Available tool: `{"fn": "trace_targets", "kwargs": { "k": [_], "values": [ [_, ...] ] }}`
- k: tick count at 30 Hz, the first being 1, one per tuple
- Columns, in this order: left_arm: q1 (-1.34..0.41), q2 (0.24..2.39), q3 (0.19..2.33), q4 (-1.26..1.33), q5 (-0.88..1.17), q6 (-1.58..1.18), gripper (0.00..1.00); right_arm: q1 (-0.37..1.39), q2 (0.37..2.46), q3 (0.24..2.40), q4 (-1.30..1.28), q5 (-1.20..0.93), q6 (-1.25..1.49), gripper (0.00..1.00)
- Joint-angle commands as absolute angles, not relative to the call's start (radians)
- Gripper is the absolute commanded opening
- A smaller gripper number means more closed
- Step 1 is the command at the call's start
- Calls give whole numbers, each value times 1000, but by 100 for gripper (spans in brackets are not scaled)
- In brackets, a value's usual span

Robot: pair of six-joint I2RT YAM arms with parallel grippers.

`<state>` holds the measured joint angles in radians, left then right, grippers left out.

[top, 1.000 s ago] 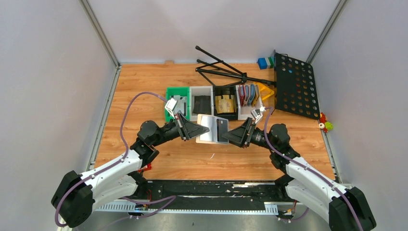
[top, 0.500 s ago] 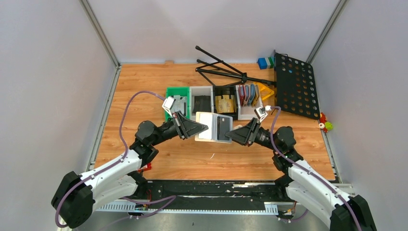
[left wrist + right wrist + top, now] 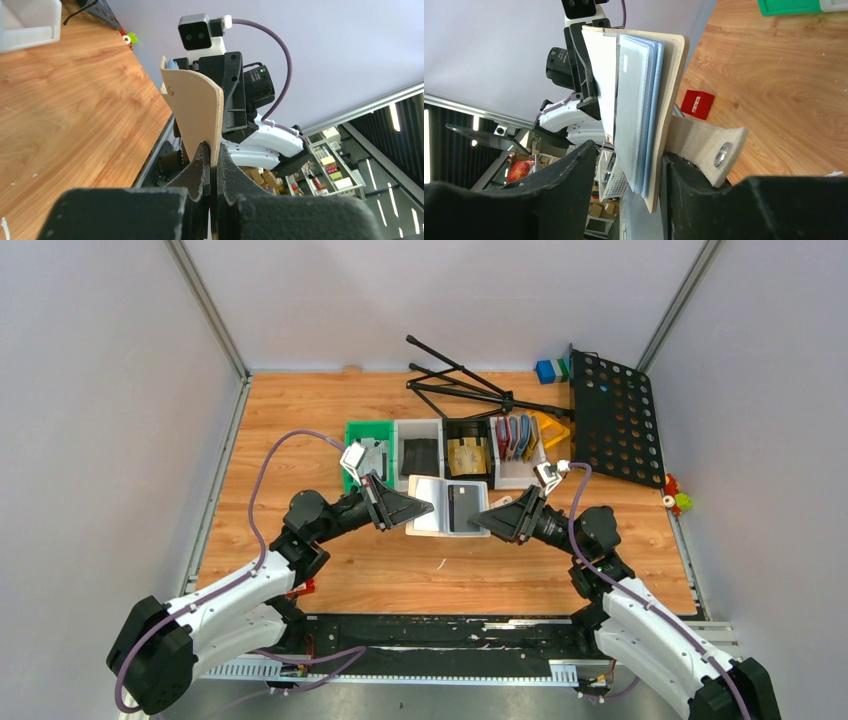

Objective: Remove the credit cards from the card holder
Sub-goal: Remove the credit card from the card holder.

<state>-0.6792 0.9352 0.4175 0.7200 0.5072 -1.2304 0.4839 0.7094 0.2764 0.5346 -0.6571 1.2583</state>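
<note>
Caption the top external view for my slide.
Left gripper pinches the open card holder over the table, one dark credit card showing inside; right gripper straddles the opposite edge.

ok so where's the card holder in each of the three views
Top external: card holder mid-frame, opened, just in front of the bin row.
Left wrist: card holder edge-on at centre, tan cover, pinched by the left claw.
Right wrist: card holder edge-on at centre, blue pockets, inside the right claw.
Shared landmark: the wooden table, on the left in left wrist, on the right in right wrist.
</note>
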Motion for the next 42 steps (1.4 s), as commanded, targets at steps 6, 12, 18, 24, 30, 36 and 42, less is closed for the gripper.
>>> {"fn": "trace_targets", "kwargs": {
  "k": [6,12,18,24,30,36,42],
  "values": [
    [-681,935,405,781,518,-1232,0,488,719,324,555,-649,1251,26],
    [-678,907,418,658,496,-1170,4,489,689,350,430,-636,1196,5],
    [-663,808,476,165,328,-951,42,489,636,394,173,-560,1055,0],
    [-663,750,617,-278,160,-778,58,489,657,457,-56,-465,832,0],
    [-682,730,539,-37,382,-881,45,488,721,455,-20,-509,766,0],
    [-828,853,546,165,380,-902,38,497,737,463,-28,-509,750,0],
    [-869,995,590,236,350,-935,34,511,732,459,-11,-526,749,0]
  ]
}}
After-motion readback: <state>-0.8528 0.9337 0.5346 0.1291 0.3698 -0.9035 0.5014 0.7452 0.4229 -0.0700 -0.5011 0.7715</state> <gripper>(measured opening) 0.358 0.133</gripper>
